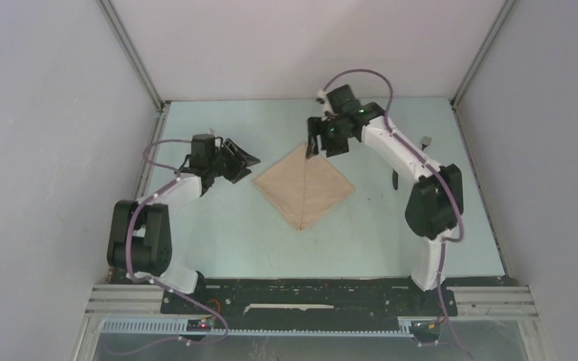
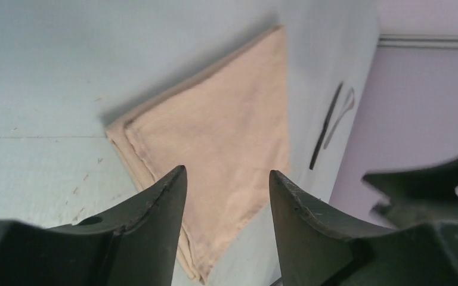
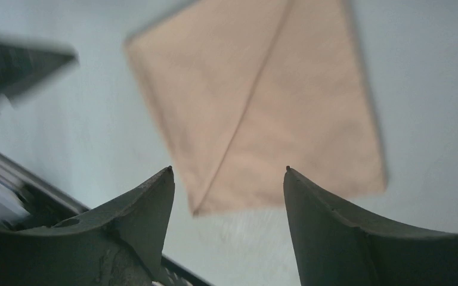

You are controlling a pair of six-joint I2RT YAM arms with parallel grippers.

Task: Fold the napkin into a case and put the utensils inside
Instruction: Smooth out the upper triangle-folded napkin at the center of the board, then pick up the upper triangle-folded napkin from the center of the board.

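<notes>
- Left pincer (image 1: 244,162) hangs spread and empty just beside the left corner of the napkin (image 1: 303,188), clear of the cloth. The right pincer (image 1: 312,148), also spread with nothing between its fingers, hovers at the napkin's far corner.
- Lying flat as a diamond between the two arms, the napkin shows a straight line from its far corner to its near one. The left wrist view shows stacked edges at the left corner, so it appears to be folded more than once, though it is not yet a narrow case.
- Judged from this, the step in hand is the next fold, which brings a side corner across to narrow the cloth.
- Doing it well likely calls for a low pinch at the corner that catches every layer. The carry should stay square to the diagonal line, with the other pincer pressing the cloth so it does not slide.
- Catching only the top layer could peel the folds open.
- Off to the right of the napkin, well apart from it, the knife (image 2: 326,126) and fork (image 2: 340,118) lie side by side near the wall, untouched.
- Around the cloth, the pale blue surface (image 1: 226,233) looks smooth, so the cloth may slip on it.
</notes>
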